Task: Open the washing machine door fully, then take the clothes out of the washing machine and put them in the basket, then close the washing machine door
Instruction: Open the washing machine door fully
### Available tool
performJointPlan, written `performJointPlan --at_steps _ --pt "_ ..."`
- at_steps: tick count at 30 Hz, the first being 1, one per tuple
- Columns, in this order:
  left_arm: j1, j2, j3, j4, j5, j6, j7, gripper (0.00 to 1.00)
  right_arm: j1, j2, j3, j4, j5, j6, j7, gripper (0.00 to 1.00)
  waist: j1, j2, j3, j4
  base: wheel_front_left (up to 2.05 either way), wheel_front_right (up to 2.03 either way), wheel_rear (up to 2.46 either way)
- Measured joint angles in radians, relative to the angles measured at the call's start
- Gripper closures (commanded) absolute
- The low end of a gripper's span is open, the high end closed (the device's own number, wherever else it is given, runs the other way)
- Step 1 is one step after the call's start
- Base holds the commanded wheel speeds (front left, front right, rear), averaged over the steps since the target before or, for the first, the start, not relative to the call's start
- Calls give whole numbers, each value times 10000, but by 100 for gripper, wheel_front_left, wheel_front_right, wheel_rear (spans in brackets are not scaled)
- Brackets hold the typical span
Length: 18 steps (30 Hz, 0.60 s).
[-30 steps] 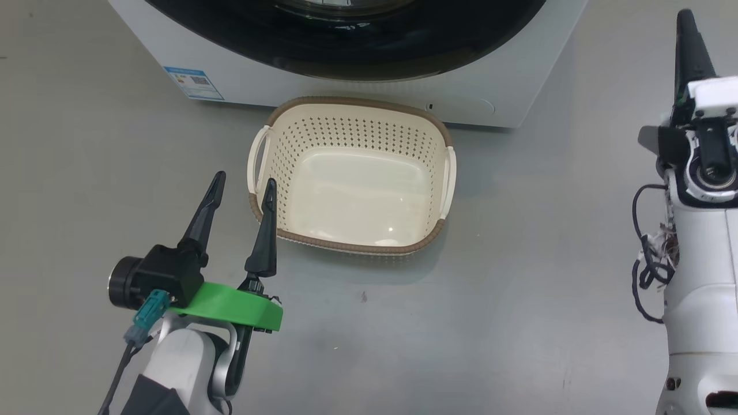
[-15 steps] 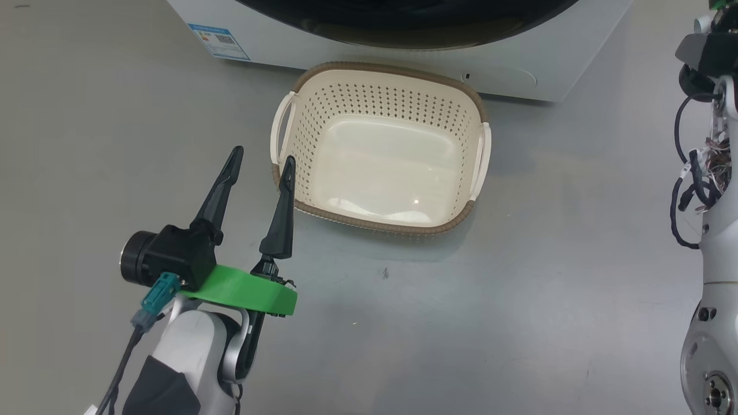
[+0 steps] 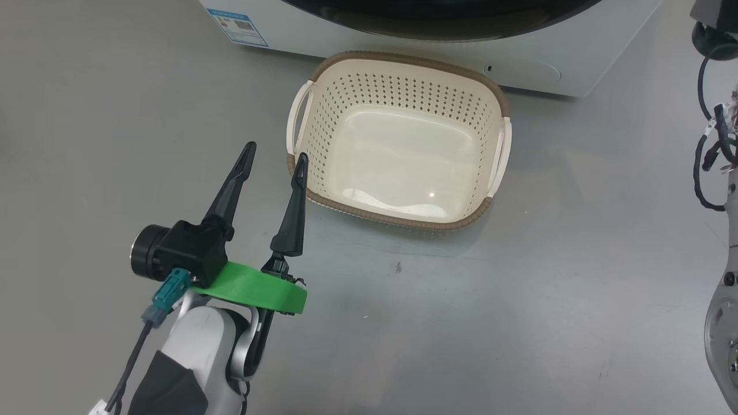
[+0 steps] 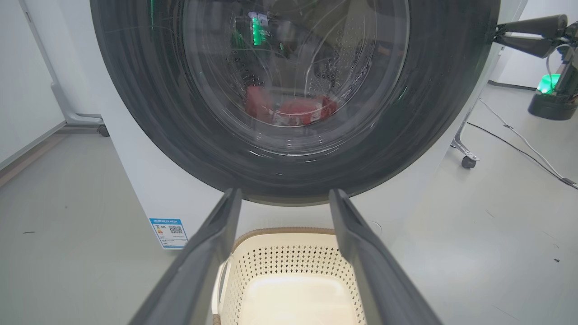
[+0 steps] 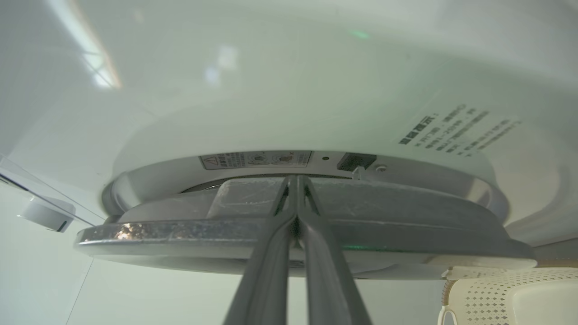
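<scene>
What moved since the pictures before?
The right arm reached forward toward the big white washing machine; its shut right gripper now points at the edge of the round, black-rimmed glass door. The head camera shifted too. The open left gripper and the empty cream perforated basket with its brown rim stayed put.

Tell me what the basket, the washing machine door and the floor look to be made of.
Basket: moulded cream plastic, slightly glossy; punched holes and a highlight on its bottom. The brown rim looks woven but is probably plastic.
Door: glossy black rim, likely plastic, around clear glass; reflections, and red cloth shows through.
Floor: smooth grey, perhaps sealed concrete or vinyl; dull sheen, small scuffs.
</scene>
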Motion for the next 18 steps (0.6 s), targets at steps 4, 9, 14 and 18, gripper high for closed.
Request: performJointPlan --at_steps 4,9,14,18 --pt "-7 -8 -67 0 -2 2 0 0 -279 -117 54 240 -2 -92 178 100 0 0 11 47 0 0 0" --pt "-59 -13 -186 0 -77 13 0 0 -629 -309 127 546 -15 -236 407 100 -1 0 29 103 0 0 0" --pt "-113 -15 -249 0 -88 17 0 0 -1005 -426 201 709 -29 -326 627 100 0 0 56 147 0 0 0" --pt "-129 -15 -268 -2 -92 88 0 0 -1224 -545 336 930 -111 -483 836 100 0 0 94 189 0 0 0"
